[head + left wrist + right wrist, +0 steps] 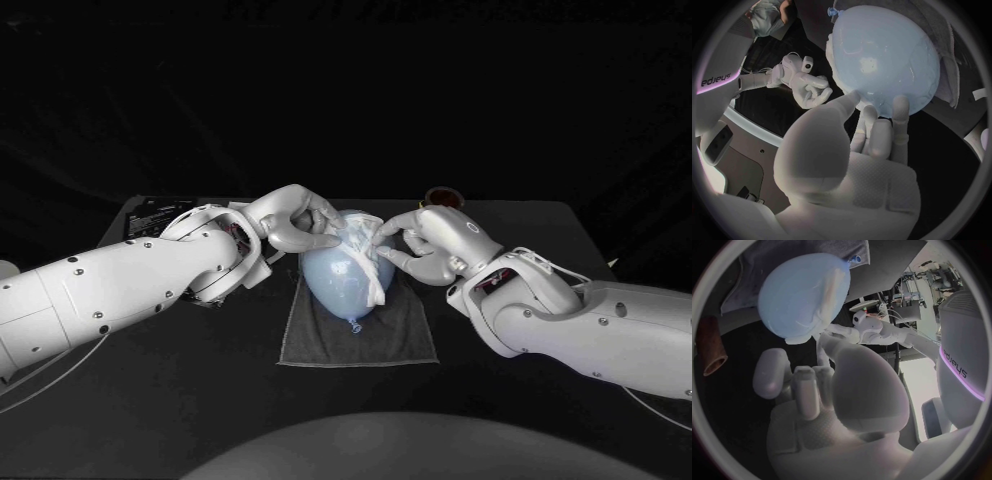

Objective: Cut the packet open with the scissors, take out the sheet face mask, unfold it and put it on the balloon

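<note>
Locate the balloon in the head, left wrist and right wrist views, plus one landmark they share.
Head view: balloon at centre, lying on the grey towel, between the left hand and right hand.
Left wrist view: balloon just beyond the left hand, whose fingers touch it.
Right wrist view: balloon just beyond the right hand.
Shared landmark: the grey towel under the balloon.

So the balloon (339, 278) is smooth glossy rubber, the sheet mask (361, 232) thin limp cloth, the towel (361, 342) soft matt fabric, the table (159, 400) matt black.
</note>
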You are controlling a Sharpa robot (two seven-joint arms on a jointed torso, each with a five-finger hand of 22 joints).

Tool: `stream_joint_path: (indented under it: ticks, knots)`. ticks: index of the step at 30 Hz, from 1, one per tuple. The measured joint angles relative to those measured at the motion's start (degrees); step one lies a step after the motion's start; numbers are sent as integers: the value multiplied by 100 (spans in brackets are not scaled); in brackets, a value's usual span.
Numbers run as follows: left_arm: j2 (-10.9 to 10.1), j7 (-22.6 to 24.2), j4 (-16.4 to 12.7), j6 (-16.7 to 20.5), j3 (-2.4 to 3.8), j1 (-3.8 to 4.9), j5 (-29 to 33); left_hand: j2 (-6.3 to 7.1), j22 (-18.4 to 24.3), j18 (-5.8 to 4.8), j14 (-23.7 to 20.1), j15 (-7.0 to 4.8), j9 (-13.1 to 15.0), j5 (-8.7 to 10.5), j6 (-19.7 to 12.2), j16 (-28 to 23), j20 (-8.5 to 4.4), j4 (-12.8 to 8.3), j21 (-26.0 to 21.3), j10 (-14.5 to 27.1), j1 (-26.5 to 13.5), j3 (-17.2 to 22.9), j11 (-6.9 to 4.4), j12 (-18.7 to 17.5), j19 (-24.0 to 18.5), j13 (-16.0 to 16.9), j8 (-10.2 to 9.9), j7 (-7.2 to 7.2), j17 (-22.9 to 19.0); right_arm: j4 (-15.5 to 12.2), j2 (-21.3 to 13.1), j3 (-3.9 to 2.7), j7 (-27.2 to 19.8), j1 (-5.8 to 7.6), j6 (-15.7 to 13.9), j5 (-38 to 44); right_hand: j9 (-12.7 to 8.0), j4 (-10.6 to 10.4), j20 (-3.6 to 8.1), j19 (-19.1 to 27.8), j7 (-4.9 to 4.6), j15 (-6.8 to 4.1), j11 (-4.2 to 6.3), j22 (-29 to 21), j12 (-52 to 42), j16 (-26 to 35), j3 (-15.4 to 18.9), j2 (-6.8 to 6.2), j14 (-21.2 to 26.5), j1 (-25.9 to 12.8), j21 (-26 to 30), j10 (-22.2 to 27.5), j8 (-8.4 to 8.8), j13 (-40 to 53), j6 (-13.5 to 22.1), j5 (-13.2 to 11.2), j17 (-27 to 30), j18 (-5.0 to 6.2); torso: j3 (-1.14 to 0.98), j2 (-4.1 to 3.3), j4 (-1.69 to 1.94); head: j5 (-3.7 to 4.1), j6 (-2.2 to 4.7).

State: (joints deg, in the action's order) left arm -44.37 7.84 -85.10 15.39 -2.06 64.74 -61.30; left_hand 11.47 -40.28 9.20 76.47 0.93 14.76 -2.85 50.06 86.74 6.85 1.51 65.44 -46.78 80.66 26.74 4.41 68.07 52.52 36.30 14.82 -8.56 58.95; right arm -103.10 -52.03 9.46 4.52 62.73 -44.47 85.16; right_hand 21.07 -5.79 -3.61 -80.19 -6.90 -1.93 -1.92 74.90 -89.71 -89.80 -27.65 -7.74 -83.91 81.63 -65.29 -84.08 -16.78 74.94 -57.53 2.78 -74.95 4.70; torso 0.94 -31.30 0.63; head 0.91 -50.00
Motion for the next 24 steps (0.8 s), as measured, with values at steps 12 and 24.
stream_joint_path:
  ticks: [12,24]
  knots:
    - [24,158,28,-4,-5,10,193,0,-49,0,0,0,-3,0,-8,-6,0,0,-4,0,0,0,0,-21,0,-8,0,8,57,555,467,-10,-610,256,770,786,-133,282,-51,51,47,50,-24,4,-9,4,-121,-2,-11,2,77,14,290,0,199,0,0,0,4,-20,11,-20,0]
    - [37,142,75,-30,-6,30,203,0,-82,0,0,0,-11,0,-9,-6,0,0,-4,0,0,0,0,-22,0,40,0,9,86,650,454,-11,-653,309,1167,1443,-195,453,-31,71,149,-24,96,4,-10,13,-200,-94,-20,19,108,10,394,-4,217,0,5,0,2,-16,5,-37,0]
